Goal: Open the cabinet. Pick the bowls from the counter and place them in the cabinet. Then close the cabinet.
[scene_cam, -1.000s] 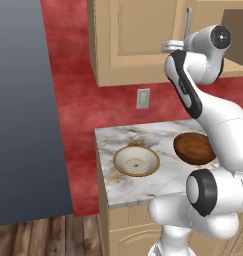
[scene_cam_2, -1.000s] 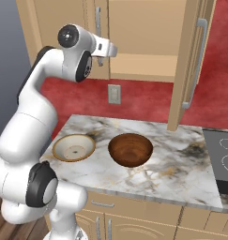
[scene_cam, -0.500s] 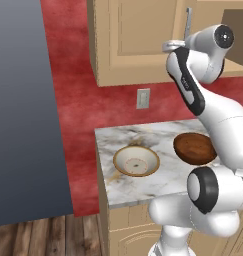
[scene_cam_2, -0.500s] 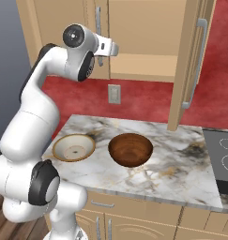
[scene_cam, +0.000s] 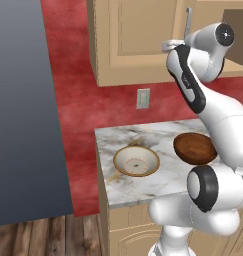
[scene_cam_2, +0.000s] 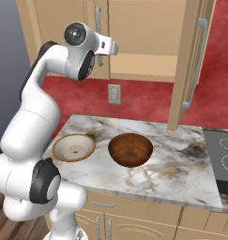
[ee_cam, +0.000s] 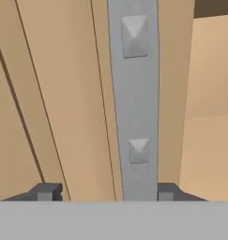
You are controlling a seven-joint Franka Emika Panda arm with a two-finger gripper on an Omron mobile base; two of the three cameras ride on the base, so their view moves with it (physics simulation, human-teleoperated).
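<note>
The cabinet [scene_cam_2: 139, 28] hangs over the counter [scene_cam_2: 181, 164]. Its right door [scene_cam_2: 188, 61] is swung open and its left door [scene_cam: 133, 40] is closed. My gripper [ee_cam: 106, 192] is at the left door's silver bar handle [ee_cam: 134, 93]. Its jaws stand open on either side of the bar, which lies nearer the right fingertip [ee_cam: 167, 191]. From the base views the gripper [scene_cam_2: 114, 47] sits at the handle [scene_cam_2: 98, 21]. The cream bowl [scene_cam_2: 74, 147] and the dark brown bowl [scene_cam_2: 130, 149] rest side by side on the marble.
A wall socket [scene_cam_2: 114, 93] sits on the red wall behind the bowls. A stove top [scene_cam_2: 221, 159] adjoins the counter on the right. A tall dark grey panel [scene_cam: 23, 110] stands to the left. The open door's handle [scene_cam_2: 197, 65] juts out over the counter.
My hand has edged a little closer to the left door's handle and the jaws are still wide open around it. Both bowls lie where they were.
</note>
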